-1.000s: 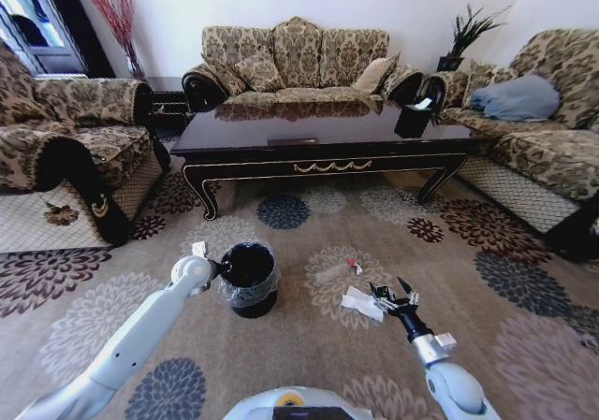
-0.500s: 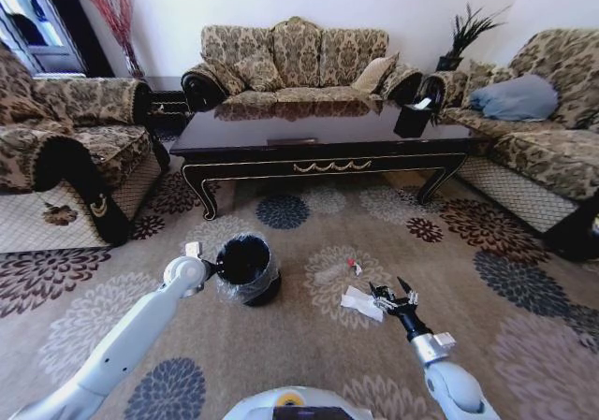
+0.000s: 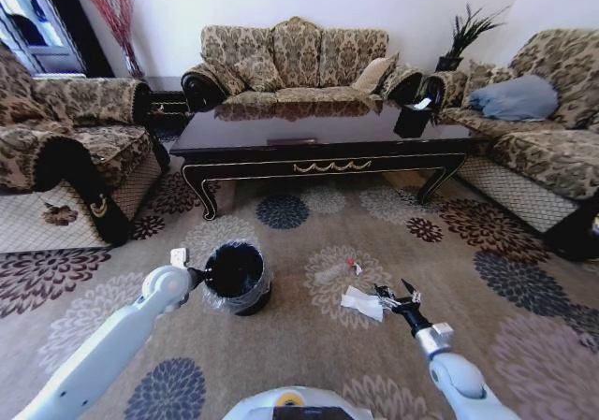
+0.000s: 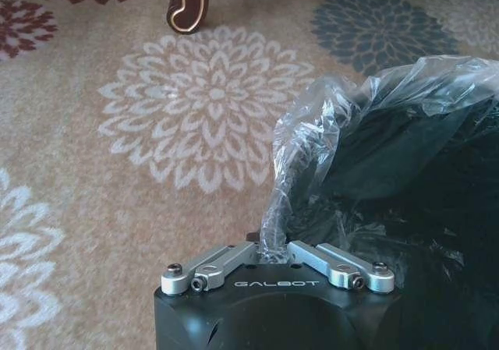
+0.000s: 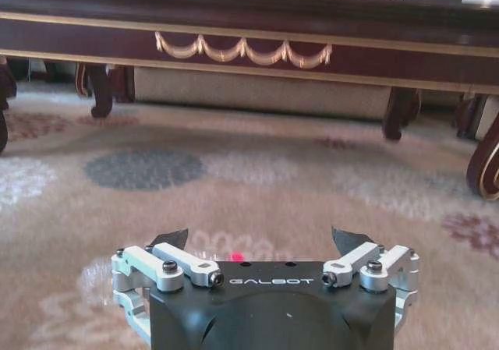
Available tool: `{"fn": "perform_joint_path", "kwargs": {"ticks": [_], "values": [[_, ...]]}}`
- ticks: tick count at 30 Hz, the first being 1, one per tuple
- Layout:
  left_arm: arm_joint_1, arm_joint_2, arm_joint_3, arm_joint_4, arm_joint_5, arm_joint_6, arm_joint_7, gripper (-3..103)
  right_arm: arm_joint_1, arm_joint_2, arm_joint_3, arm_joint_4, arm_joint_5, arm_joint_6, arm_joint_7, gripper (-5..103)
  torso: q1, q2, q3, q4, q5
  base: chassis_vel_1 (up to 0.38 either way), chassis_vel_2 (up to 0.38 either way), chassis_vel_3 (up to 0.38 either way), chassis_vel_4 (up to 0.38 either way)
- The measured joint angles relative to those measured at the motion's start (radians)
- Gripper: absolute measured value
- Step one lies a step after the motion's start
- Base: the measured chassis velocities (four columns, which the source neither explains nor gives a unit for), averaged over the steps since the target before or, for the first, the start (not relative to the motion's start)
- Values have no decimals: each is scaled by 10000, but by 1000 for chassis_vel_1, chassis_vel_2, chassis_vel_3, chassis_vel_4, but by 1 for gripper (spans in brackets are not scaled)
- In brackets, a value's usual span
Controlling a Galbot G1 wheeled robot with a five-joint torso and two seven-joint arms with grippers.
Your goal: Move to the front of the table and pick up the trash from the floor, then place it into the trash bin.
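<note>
Left gripper pinching bag-lined rim of trash bin, tilting it on floor. Right gripper hovering spread beside crumpled paper; bottle just beyond. Advice: descend straight over paper, jaws wide.

Bright, even daylight w/ glare on glossy table, fisheye bend at edges, right wrist view blurred.

Left gripper fingertips buried in the trash bin liner, bin cut by the picture's edge, bottle hidden behind right gripper except its red cap.
</note>
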Motion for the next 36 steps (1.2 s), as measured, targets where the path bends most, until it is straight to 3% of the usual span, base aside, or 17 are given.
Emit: {"fn": "perform_joint_path", "kwargs": {"ticks": [1,3,4,6,10,14,15,18,30,36], "values": [[149,50,-93,-143,-11,0,-8,0,180,-87,-95,-326,168,-44,-115,95,0,0,0,-2,-3,0,0,0,0],[217,83,-135,-226,-27,0,-17,0,268,-124,-139,-489,270,-67,-157,95,0,0,0,-2,-2,0,0,0,0],[292,139,-181,-352,-80,0,-52,0,441,-201,-225,-819,511,-79,-275,88,0,-1,0,-4,1,0,0,0,0],[365,224,-211,-556,-249,-1,-192,0,745,-416,-343,-1500,963,-50,-724,96,0,0,0,-3,1,0,0,0,0],[390,312,-211,-698,-393,-1,-317,0,1065,-652,-440,-2313,1334,115,-1380,100,0,0,0,-4,0,0,0,0,0],[387,421,-177,-694,-475,-5,-424,0,1900,-1105,-655,-4352,1894,369,-4246,100,0,0,0,-5,2,0,0,0,0],[387,421,-177,-694,-475,-5,-424,0,1900,-1105,-655,-4352,1894,369,-4246,100,0,0,0,-5,2,0,0,0,0],[382,434,-132,-638,-514,-5,-462,0,2621,-1295,-975,-5158,2120,250,-5212,100,0,0,0,-5,1,0,0,0,0],[297,495,28,-742,-767,-13,-633,0,4372,-1383,-1749,-7204,2229,31,-5772,100,0,0,1,-6,2,0,0,0,0],[255,623,69,-929,-1052,-13,-823,0,5065,-1101,-2053,-8242,1853,-9,-5961,100,0,0,1,-2,3,0,0,0,0]]}}
